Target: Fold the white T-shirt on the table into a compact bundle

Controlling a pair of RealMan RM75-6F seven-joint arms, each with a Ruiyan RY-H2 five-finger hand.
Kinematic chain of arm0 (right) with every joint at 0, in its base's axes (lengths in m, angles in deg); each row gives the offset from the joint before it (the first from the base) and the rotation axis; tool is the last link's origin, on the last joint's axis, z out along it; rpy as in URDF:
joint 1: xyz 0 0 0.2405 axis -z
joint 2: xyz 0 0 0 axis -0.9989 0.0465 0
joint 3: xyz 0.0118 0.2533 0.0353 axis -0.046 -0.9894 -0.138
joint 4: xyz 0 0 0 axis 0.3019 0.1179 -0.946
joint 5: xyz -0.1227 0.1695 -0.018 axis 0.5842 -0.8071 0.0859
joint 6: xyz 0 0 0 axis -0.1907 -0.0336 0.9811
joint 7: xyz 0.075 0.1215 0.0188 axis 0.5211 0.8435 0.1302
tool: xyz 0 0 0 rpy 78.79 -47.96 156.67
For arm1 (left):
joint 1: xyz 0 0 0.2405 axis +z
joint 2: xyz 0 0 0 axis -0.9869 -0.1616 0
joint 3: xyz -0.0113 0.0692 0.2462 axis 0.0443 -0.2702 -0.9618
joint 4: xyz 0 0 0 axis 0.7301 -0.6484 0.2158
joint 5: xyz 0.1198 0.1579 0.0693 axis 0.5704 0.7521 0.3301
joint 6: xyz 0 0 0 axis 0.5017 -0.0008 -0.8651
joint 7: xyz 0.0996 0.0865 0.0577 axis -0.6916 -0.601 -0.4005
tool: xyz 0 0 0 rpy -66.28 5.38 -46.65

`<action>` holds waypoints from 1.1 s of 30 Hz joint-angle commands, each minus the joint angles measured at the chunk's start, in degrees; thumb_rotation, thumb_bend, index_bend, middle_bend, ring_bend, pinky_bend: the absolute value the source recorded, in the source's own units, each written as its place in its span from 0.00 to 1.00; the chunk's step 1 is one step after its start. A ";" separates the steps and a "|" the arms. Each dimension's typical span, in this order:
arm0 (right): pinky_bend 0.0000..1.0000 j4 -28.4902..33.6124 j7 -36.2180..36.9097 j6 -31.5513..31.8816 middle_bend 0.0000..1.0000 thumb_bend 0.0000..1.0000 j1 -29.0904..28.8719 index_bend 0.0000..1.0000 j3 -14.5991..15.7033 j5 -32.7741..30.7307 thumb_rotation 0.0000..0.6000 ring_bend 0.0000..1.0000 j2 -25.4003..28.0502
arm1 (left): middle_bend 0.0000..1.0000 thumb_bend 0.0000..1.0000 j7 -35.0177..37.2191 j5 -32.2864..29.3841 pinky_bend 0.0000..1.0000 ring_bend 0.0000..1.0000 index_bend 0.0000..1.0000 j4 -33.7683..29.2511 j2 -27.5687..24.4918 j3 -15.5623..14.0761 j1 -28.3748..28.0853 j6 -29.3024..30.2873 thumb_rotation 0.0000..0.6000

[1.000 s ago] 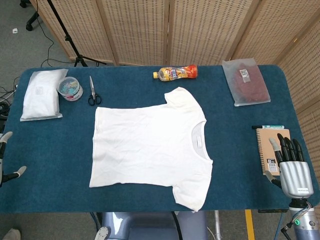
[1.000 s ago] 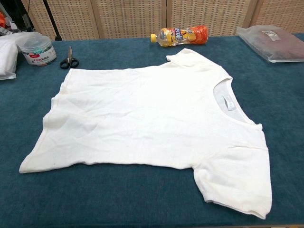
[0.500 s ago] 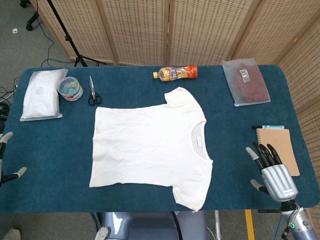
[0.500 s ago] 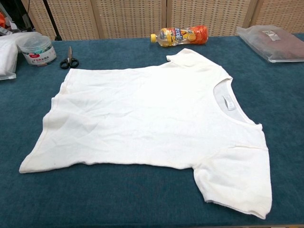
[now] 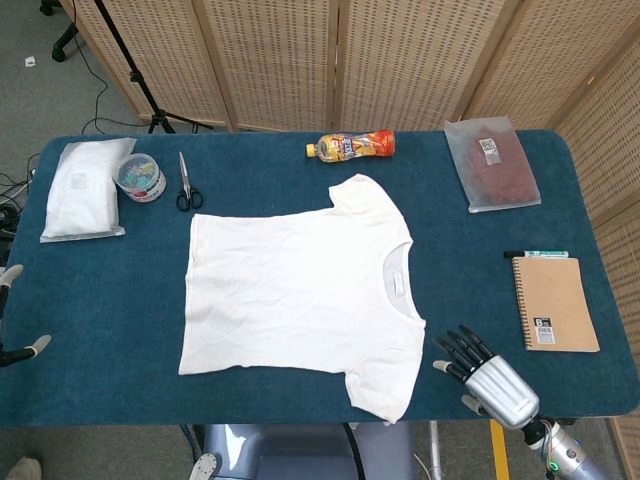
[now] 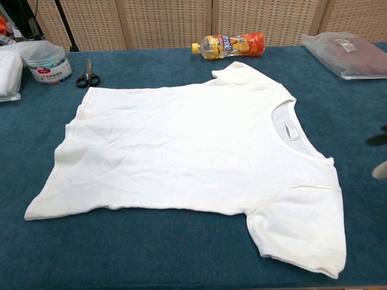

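Your white T-shirt [image 5: 300, 295] lay flat and unfolded at the centre of the table [image 5: 100, 300], collar toward the notebook [image 5: 553, 303]. Your right hand [image 5: 485, 375] hovered beside the near sleeve, fingers spread, holding nothing. Your left hand [image 5: 15, 345] showed only fingertips; it was open and empty.

Bare table [image 5: 470, 270] lies between T-shirt [image 5: 300, 290] and notebook [image 5: 553, 302].

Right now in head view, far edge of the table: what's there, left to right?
White pouch → clear tub of colourful clips → black-handled scissors → orange drink bottle lying on its side → clear bag with dark red contents.
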 commanded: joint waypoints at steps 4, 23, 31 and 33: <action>0.00 -4.41 -0.96 0.79 0.17 0.00 -1.93 0.30 2.14 4.60 1.00 0.00 -3.54 | 0.00 0.00 -0.14 -0.32 0.00 0.00 0.00 0.17 0.13 0.05 -0.03 -0.32 1.00; 0.00 -0.49 -5.00 -8.76 0.17 0.00 -9.07 0.31 1.64 4.71 1.00 0.00 -10.36 | 0.00 0.00 -2.03 -2.37 0.00 0.00 0.00 0.80 1.16 0.72 -0.81 -1.76 1.00; 0.00 -0.55 -5.48 -10.26 0.18 0.00 -10.51 0.32 1.37 3.28 1.00 0.00 -12.46 | 0.00 0.00 -2.49 -2.78 0.00 0.00 0.00 0.81 1.39 0.84 -0.93 -1.93 1.00; 0.00 -0.64 -5.55 -9.96 0.18 0.01 -10.67 0.32 1.06 2.89 1.00 0.00 -13.30 | 0.00 0.00 -2.53 -2.83 0.00 0.00 0.00 0.84 1.43 0.85 -0.96 -2.00 1.00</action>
